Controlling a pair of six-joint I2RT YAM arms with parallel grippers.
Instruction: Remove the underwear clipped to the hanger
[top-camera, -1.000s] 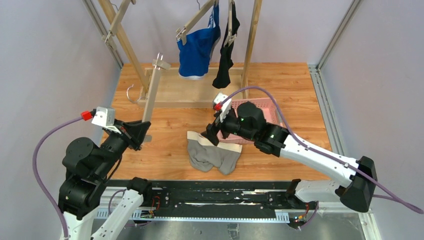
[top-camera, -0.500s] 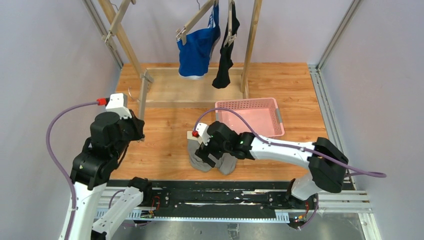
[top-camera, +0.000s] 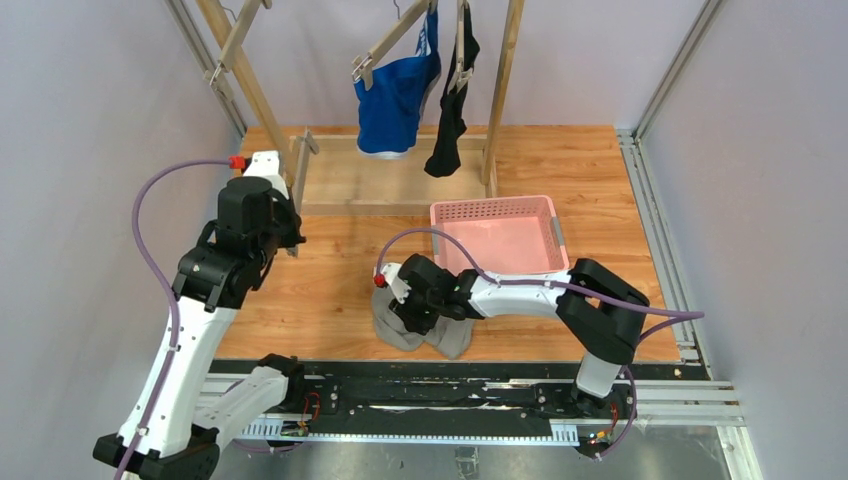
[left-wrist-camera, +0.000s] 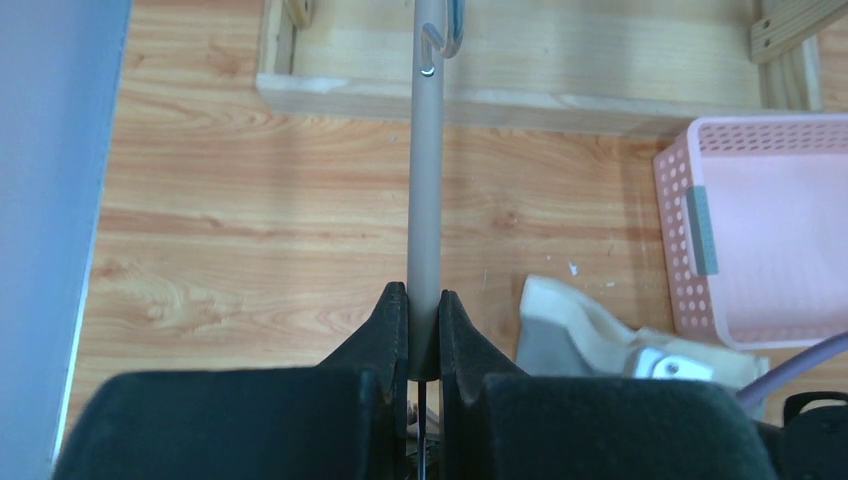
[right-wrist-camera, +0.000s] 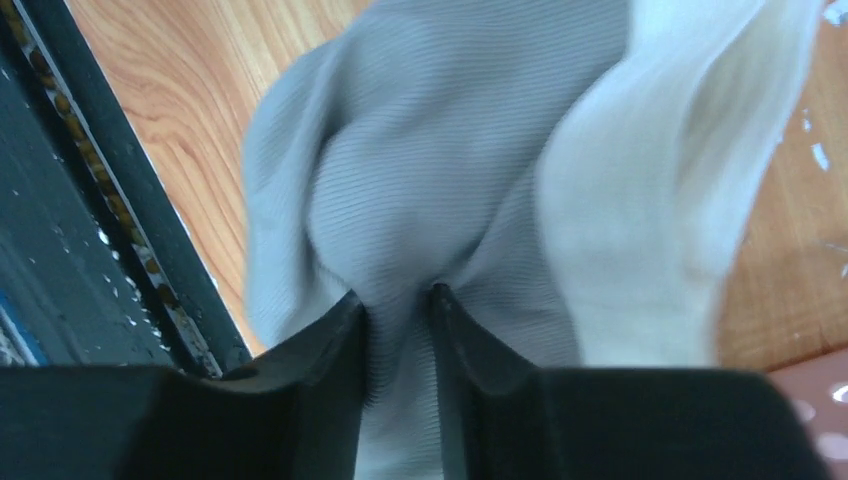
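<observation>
The right gripper (right-wrist-camera: 398, 318) nips only a thin fold of the light grey briefs (right-wrist-camera: 430, 160) ahead of it, which may slip when lifted; the left gripper (left-wrist-camera: 423, 325) clamps the hanger (left-wrist-camera: 426, 170).

One grey brief (top-camera: 455, 340), one blue brief (top-camera: 395, 105), one black brief (top-camera: 445, 135), one pink basket (top-camera: 490, 209), one wooden rack (top-camera: 400, 207)
</observation>
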